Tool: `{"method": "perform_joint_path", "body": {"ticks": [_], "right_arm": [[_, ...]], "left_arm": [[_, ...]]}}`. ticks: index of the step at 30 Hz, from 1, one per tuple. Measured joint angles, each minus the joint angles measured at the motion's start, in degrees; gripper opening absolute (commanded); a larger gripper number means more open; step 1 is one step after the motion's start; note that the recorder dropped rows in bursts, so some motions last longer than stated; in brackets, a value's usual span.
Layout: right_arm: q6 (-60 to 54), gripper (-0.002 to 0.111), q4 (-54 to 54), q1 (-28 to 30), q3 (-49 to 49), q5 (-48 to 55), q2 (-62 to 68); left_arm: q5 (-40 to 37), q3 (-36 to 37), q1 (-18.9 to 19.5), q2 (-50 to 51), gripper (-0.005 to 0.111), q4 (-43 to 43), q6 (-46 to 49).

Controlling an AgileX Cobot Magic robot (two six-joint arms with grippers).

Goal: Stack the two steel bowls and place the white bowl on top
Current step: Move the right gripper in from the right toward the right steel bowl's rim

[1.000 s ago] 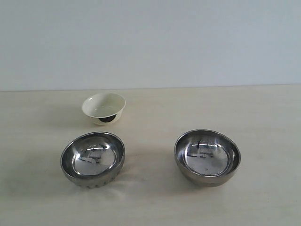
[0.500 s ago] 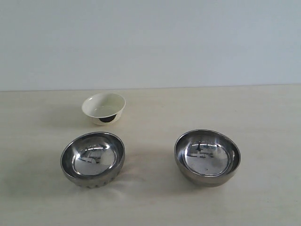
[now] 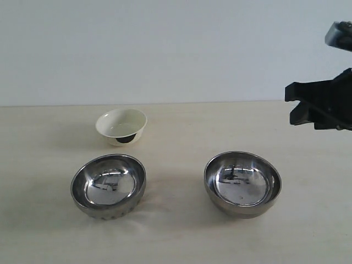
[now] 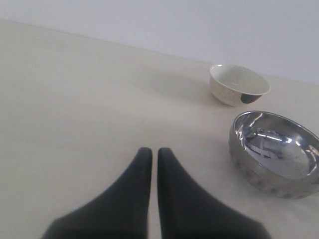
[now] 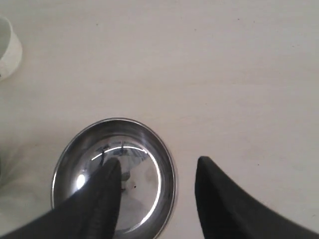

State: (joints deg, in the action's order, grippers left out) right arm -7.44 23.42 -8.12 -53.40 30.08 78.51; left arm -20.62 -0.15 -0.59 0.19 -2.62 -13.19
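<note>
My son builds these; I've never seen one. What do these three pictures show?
This is a two-armed robot; each arm ends in black jaws. One picture looks at the table from off the arms; the other two come from cameras on the wrists, so the dark shapes there are jaws. On the table stand a white bowl, a left steel bowl and a right steel bowl, all apart. The left jaws are shut; the right jaws are part open in the air to the right of the right steel bowl. Nothing is held.
</note>
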Motion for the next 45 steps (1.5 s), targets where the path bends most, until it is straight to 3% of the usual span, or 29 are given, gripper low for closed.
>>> {"method": "perform_joint_path", "body": {"ticks": [10, 30, 45], "right_arm": [[-0.82, 0.042, -0.02, 0.00, -7.81, 5.93, 12.26], [-0.47, 0.042, -1.70, 0.00, -8.10, 14.92, 7.51], [-0.08, 0.042, -2.24, 0.00, -4.40, 12.13, 7.33]], "left_arm": [[0.00, 0.00, 0.00, 0.00, 0.004, 0.00, 0.00], [0.00, 0.00, 0.00, 0.00, 0.004, 0.00, 0.00], [0.00, 0.00, 0.00, 0.00, 0.004, 0.00, 0.00]]}}
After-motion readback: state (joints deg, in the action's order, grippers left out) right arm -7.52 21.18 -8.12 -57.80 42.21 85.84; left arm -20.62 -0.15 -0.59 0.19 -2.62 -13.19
